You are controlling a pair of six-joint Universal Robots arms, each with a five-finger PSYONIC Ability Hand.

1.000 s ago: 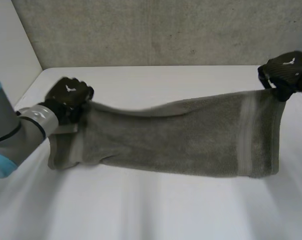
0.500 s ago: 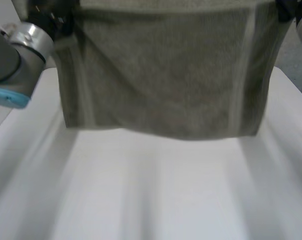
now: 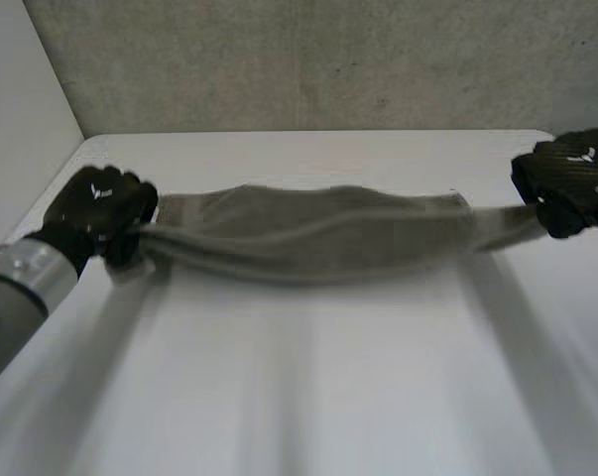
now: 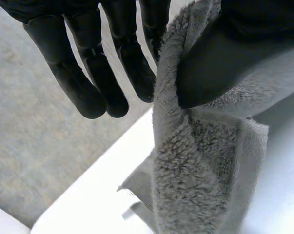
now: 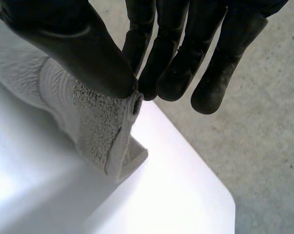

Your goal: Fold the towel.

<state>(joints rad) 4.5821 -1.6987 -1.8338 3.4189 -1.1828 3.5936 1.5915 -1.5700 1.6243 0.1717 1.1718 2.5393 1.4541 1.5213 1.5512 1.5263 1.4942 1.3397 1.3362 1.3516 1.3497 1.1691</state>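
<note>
1. Grey speckled rear wall (image 3: 308, 59): runs the full width behind the table. It meets a plain white side panel (image 3: 21, 119) at the robot's left.

2. White rectangular table (image 3: 308, 377): smooth, matte top, its near half bare. A rounded corner (image 5: 220, 195) lies just beyond the right hand's fingertips.

3. Grey-green terry towel with paler woven end bands (image 3: 308, 233): gathered into a long narrow band across the table's far half. It is strung between the two hands and sags in the middle; whether it touches the top there cannot be told.

4. Black left hand (image 3: 95, 203): at the towel's left end, thumb pressing bunched pile (image 4: 200, 165) against nearly straight fingers (image 4: 112, 58).

5. Black right hand (image 3: 568, 178): at the towel's right end, thumb (image 5: 78, 48) pinching the hemmed corner (image 5: 88, 122) against its fingers.
</note>
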